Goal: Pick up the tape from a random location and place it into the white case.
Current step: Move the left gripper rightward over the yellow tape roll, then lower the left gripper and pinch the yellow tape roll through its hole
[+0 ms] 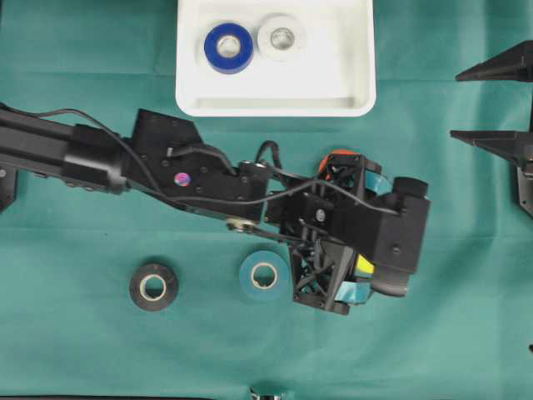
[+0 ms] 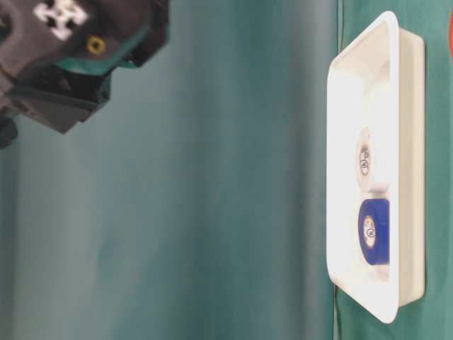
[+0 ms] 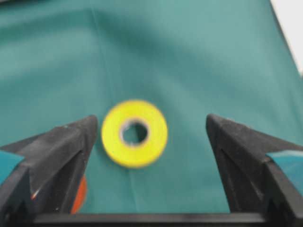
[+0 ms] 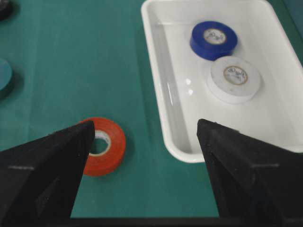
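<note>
The white case lies at the top middle and holds a blue tape and a white tape. My left gripper hangs open above a yellow tape, which lies flat on the cloth between the fingers, nearer the left one. From overhead, the left gripper covers most of that yellow tape and of an orange tape. At the right edge my right gripper is open and empty, facing the orange tape and the white case.
A black tape and a teal tape lie on the green cloth at the lower left. The left arm stretches across the middle from the left. The right gripper fingers point in from the right edge.
</note>
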You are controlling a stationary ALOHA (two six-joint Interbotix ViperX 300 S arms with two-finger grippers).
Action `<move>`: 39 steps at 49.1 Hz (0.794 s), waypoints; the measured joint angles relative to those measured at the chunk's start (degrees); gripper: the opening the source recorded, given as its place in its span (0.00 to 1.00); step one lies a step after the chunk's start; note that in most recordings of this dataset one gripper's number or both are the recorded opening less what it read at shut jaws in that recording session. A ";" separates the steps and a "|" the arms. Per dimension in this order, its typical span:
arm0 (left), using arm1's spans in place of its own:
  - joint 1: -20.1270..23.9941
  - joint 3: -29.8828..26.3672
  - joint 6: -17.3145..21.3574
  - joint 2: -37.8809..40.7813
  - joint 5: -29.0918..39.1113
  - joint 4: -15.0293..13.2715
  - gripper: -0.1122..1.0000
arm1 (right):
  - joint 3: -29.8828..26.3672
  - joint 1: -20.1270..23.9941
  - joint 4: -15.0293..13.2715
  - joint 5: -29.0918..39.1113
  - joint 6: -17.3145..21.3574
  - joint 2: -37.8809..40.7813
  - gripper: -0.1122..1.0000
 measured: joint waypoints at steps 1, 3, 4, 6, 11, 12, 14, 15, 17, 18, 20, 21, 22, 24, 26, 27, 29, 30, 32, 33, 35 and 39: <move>-0.09 -0.62 0.00 0.35 1.14 0.00 0.95 | 0.00 -0.09 0.00 0.00 0.09 0.00 0.86; -0.09 -1.67 -0.09 0.88 2.90 0.00 0.95 | 0.00 -0.09 0.00 0.00 0.00 -0.09 0.86; -0.09 -2.11 -0.09 1.05 3.78 0.00 0.95 | 0.00 -0.09 0.00 0.00 0.09 0.00 0.86; -0.18 -2.90 -0.09 1.58 4.92 0.00 0.95 | 0.00 -0.09 0.09 0.00 0.00 0.00 0.86; -0.44 -3.87 -0.09 2.20 6.06 0.00 0.95 | 0.00 0.00 0.09 0.00 0.00 0.00 0.86; -0.53 -3.96 -0.09 2.29 6.06 0.00 0.95 | 0.00 0.00 0.00 0.00 0.00 0.00 0.86; -0.62 -3.96 -0.09 2.29 6.15 0.09 0.95 | 0.00 0.00 0.09 0.00 0.00 0.09 0.86; -0.62 -3.96 -0.09 2.29 6.15 0.09 0.95 | 0.00 0.00 0.00 0.00 0.00 0.09 0.86; -0.62 -3.96 -0.09 2.29 6.24 0.09 0.95 | 0.00 -0.09 0.00 0.00 0.00 0.09 0.86; -0.62 -3.96 -0.09 2.29 6.24 0.18 0.95 | 0.00 -0.09 0.00 0.00 0.00 0.09 0.86; -0.62 -3.96 -0.09 2.20 6.24 0.18 0.95 | 0.00 -0.09 0.00 0.00 0.09 0.09 0.86; -0.62 -3.96 -0.09 2.29 6.24 0.18 0.95 | 0.00 -0.09 0.09 0.00 0.09 0.09 0.86; -0.62 -3.96 0.00 2.29 6.24 0.18 0.95 | 0.00 -0.09 0.09 0.00 0.09 0.09 0.86; -0.62 -3.96 0.00 2.29 6.15 0.18 0.95 | 0.00 -0.09 0.00 0.00 0.09 0.09 0.86; -0.62 -3.96 0.00 2.29 6.06 0.18 0.95 | 0.00 -0.09 0.00 0.00 0.09 0.09 0.86; -0.62 -3.96 -0.09 2.29 5.89 0.18 0.95 | 0.00 -0.09 0.09 0.00 0.09 0.09 0.86; -0.62 -3.96 0.00 2.29 5.80 0.18 0.95 | 0.00 -0.09 0.00 0.00 0.00 0.09 0.86; -0.62 -3.96 0.00 2.37 5.63 0.18 0.95 | 0.00 -0.09 0.00 0.00 0.09 0.09 0.86; -0.62 -3.96 0.00 2.37 5.45 0.18 0.95 | 0.00 -0.09 0.00 0.00 0.00 0.09 0.86; -0.62 -3.87 -0.09 2.37 5.27 0.18 0.95 | 0.00 -0.09 0.00 0.00 0.09 0.09 0.86; -0.62 -3.60 0.00 2.37 5.01 0.26 0.95 | 0.00 -0.09 0.09 0.00 0.09 0.09 0.86; -0.62 -2.81 0.00 2.37 4.04 0.18 0.95 | 0.00 -0.09 0.00 -0.09 0.09 0.18 0.86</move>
